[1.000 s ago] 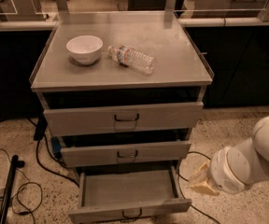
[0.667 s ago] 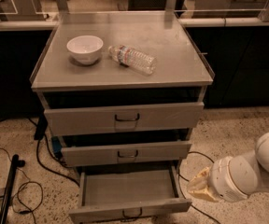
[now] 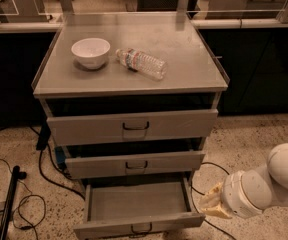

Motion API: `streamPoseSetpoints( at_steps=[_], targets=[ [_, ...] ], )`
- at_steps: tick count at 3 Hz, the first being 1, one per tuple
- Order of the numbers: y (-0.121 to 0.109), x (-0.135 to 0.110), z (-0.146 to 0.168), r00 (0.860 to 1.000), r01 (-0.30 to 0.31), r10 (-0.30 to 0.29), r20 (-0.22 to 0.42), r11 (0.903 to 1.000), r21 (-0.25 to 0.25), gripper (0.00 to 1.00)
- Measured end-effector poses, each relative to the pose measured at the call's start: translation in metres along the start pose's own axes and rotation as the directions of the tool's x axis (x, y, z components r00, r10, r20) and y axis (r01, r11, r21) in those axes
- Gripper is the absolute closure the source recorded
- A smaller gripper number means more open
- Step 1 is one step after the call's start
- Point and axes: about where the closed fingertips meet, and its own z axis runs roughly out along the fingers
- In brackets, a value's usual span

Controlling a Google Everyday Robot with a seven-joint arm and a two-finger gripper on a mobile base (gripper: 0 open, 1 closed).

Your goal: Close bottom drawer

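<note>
The bottom drawer (image 3: 138, 203) is pulled out of the grey cabinet, a shallow empty tray with a slim front panel (image 3: 99, 229) and a small dark handle (image 3: 141, 229) at its centre. My gripper (image 3: 211, 204) is at the end of the white arm (image 3: 264, 186), low at the right. It sits just beside the drawer's right front corner, above the floor. I cannot tell whether it touches the drawer.
The mid drawer (image 3: 134, 164) and top drawer (image 3: 134, 126) are pushed in further. A white bowl (image 3: 90, 51) and a lying plastic bottle (image 3: 141, 63) rest on the cabinet top (image 3: 184, 59). Black cables (image 3: 29, 194) and a dark pole (image 3: 9, 204) lie on the floor at left.
My arm and gripper have dropped lower beside the drawer's right front corner. The bottom drawer stands open as before.
</note>
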Motion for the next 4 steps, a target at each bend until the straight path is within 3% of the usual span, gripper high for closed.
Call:
streamPoseSetpoints(
  at_steps=[1, 2, 4],
  targets=[
    [0.001, -0.002, 0.011, 1.0, -0.002, 0.002, 0.003, 0.9998, -0.019, 1.0],
    [0.0, 0.01, 0.047, 0.999, -0.036, 0.036, -0.011, 0.998, -0.051, 1.0],
    [-0.007, 0.058, 0.138, 0.987, -0.162, 0.16, -0.02, 0.9801, -0.116, 1.0]
  ],
)
